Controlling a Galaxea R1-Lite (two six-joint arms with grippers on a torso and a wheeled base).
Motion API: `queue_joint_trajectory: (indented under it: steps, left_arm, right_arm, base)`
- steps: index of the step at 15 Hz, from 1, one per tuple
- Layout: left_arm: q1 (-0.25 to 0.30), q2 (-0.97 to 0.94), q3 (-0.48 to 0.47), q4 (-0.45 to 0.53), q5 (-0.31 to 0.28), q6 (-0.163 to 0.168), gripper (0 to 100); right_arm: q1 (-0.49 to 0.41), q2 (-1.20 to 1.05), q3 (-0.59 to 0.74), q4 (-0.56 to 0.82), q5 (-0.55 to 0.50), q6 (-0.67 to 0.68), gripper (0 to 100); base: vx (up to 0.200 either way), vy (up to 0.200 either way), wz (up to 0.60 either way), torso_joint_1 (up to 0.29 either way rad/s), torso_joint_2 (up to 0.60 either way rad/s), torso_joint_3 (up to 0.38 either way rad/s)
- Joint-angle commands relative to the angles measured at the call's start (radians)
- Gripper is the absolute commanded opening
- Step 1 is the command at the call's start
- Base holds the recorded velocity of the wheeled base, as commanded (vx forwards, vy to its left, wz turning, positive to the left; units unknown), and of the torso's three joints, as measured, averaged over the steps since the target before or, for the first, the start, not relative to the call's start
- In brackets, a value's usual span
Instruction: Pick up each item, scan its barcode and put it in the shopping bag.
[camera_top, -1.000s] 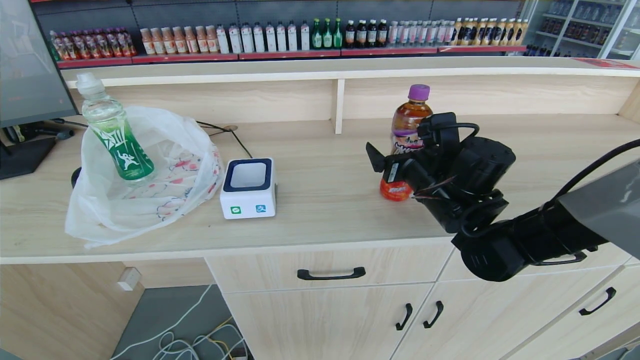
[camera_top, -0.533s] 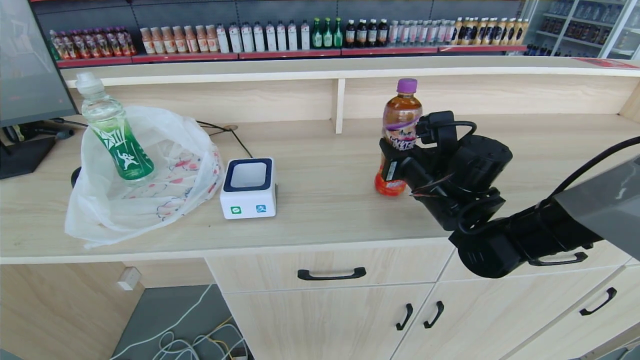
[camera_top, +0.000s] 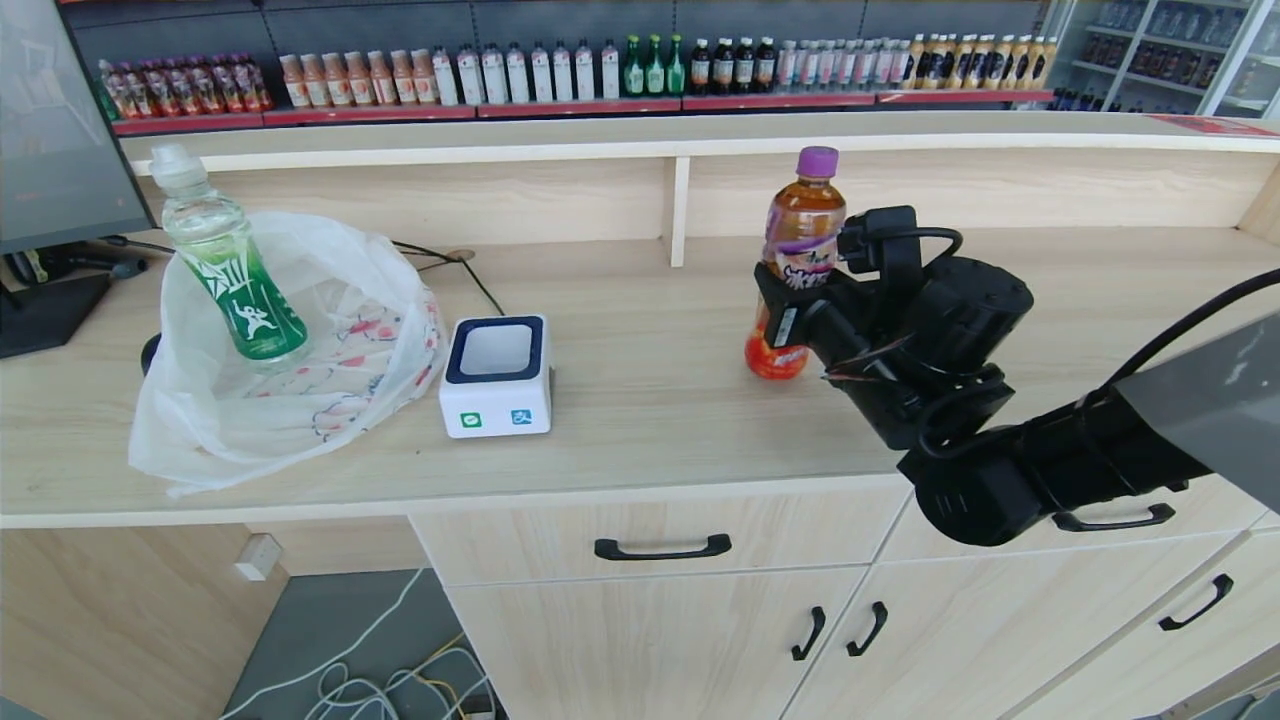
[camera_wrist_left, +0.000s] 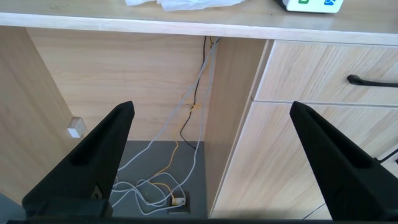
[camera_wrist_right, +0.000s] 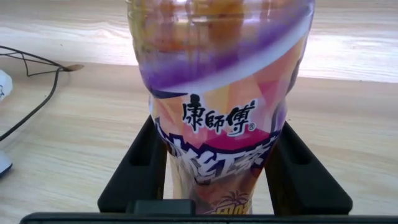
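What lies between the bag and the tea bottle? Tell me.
The scanner stands on the counter between them, close beside the bag. From scanner to tea bottle the wood is bare, as the head view shows.

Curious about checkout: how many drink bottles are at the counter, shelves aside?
2: green bottle in the shopping bag; purple-capped bottle in the right pincer. Bag may hide more.

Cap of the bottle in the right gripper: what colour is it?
Purple: the cap of the bottle in the right gripper, best in the head view.
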Motion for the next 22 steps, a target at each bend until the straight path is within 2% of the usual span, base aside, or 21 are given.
queue_joint_trajectory:
  steps: [1, 9, 12, 17, 22]
  left_arm:
    - [0.000, 0.000, 0.000, 0.000, 0.002, 0.000, 100]
    - [0.000, 0.000, 0.000, 0.000, 0.002, 0.000, 100]
    - [0.000, 0.000, 0.000, 0.000, 0.002, 0.000, 100]
    - [0.000, 0.000, 0.000, 0.000, 0.000, 0.000, 100]
    - [0.000, 0.000, 0.000, 0.000, 0.002, 0.000, 100]
  right_arm:
    - [0.000, -0.007, -0.004, 0.000, 0.000, 0.000, 0]
    - [0.003, -0.109, 0.007, 0.001, -0.002, -0.004, 0]
    - [0.031, -0.236, 0.126, -0.002, -0.003, -0.007, 0]
    - [0.134, -0.432, 0.376, -0.010, -0.042, -0.035, 0]
    - [0.192, -0.529, 0.559, -0.074, -0.077, -0.061, 0]
  base:
    - [0.000, 0.000, 0.00, 0.000, 0.00, 0.000]
    - [0.000, 0.000, 0.00, 0.000, 0.00, 0.000]
    - [0.000, 0.000, 0.00, 0.000, 0.00, 0.000]
    - [0.000, 0.000, 0.00, 0.000, 0.00, 0.000]
    - [0.000, 0.000, 0.00, 0.000, 0.00, 0.000]
